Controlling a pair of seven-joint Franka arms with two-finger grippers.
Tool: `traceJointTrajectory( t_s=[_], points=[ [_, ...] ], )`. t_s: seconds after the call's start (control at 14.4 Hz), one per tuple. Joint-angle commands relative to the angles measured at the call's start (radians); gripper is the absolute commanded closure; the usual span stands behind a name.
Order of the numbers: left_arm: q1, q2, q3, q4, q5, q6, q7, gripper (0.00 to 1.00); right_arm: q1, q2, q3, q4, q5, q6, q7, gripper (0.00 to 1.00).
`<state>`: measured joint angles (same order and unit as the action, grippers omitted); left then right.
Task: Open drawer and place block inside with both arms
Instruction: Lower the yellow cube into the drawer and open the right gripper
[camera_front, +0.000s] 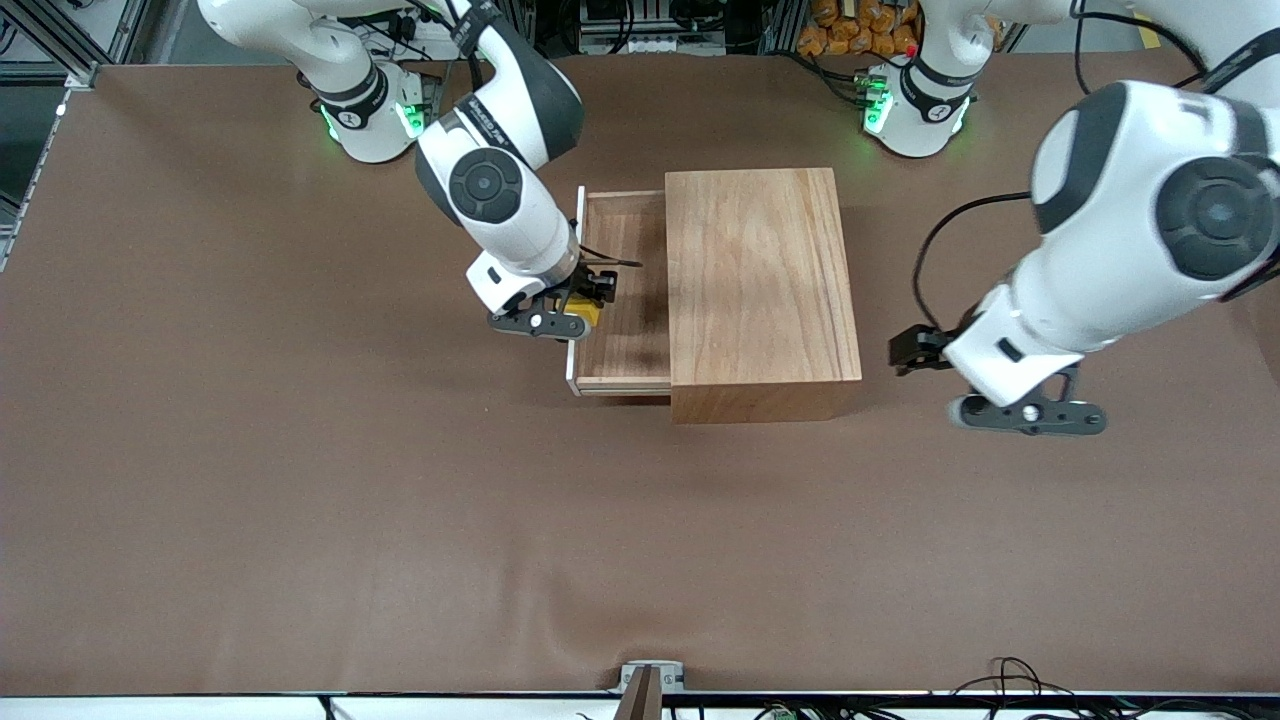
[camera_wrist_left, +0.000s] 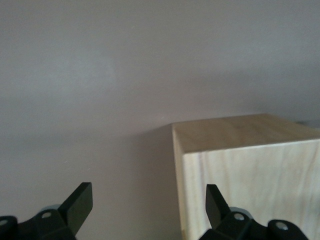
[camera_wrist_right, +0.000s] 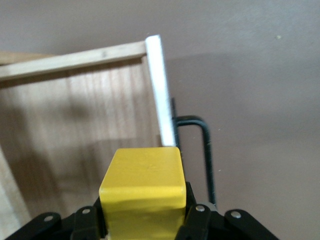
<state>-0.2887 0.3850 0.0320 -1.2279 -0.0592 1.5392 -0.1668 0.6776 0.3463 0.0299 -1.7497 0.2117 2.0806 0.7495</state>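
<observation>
The wooden box (camera_front: 760, 290) stands mid-table. Its drawer (camera_front: 622, 345) is pulled out toward the right arm's end, with a white-edged front panel (camera_wrist_right: 160, 90) and a black wire handle (camera_wrist_right: 200, 145). My right gripper (camera_front: 585, 305) is shut on the yellow block (camera_front: 589, 316) and holds it over the drawer's front edge, just inside the panel. In the right wrist view the block (camera_wrist_right: 142, 192) fills the jaws of that gripper (camera_wrist_right: 142, 220). My left gripper (camera_front: 908, 352) is open and empty, high beside the box at the left arm's end. The box corner (camera_wrist_left: 250, 165) shows between its fingers (camera_wrist_left: 80, 202).
The brown table mat (camera_front: 300, 450) spreads wide around the box. The arms' green-lit bases (camera_front: 375, 115) stand along the table edge farthest from the front camera. Cables lie at the table's near edge (camera_front: 1010, 680).
</observation>
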Motion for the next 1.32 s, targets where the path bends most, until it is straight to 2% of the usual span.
traceJointTrajectory(
  t_s=[0.0, 0.21, 0.35, 0.42, 0.49, 0.55, 0.62, 0.83, 1.25],
  points=[
    [0.071, -0.067, -0.015, -0.03, -0.014, -0.044, 0.075, 0.0, 0.08, 0.104, -0.008, 0.108, 0.011, 0.004, 0.048, 1.0],
    [0.205, -0.104, -0.108, -0.045, -0.014, -0.095, 0.111, 0.0, 0.109, 0.19, -0.01, 0.206, 0.005, 0.003, 0.131, 1.0],
    [0.293, -0.126, -0.165, -0.047, -0.014, -0.114, 0.144, 0.0, 0.118, 0.192, -0.01, 0.203, -0.002, -0.002, 0.133, 1.0],
    [0.308, -0.142, -0.168, -0.059, -0.014, -0.117, 0.156, 0.0, 0.12, 0.192, -0.01, 0.202, -0.002, -0.004, 0.133, 0.99],
    [0.31, -0.168, -0.165, -0.076, -0.014, -0.12, 0.159, 0.0, 0.12, 0.191, -0.011, 0.203, -0.002, -0.004, 0.133, 0.77],
    [0.31, -0.204, -0.159, -0.102, -0.011, -0.122, 0.158, 0.0, 0.115, 0.188, -0.013, 0.203, -0.003, -0.007, 0.133, 0.28],
    [0.31, -0.243, -0.158, -0.135, -0.007, -0.134, 0.147, 0.0, 0.115, 0.181, -0.015, 0.205, -0.005, -0.017, 0.131, 0.0],
    [0.299, -0.369, -0.153, -0.243, 0.027, -0.131, 0.139, 0.0, 0.102, 0.157, -0.021, 0.214, -0.003, -0.059, 0.131, 0.0],
    [0.296, -0.503, -0.127, -0.361, 0.03, -0.128, 0.152, 0.0, -0.042, 0.011, -0.022, 0.214, -0.003, -0.217, 0.081, 0.0]
  ],
)
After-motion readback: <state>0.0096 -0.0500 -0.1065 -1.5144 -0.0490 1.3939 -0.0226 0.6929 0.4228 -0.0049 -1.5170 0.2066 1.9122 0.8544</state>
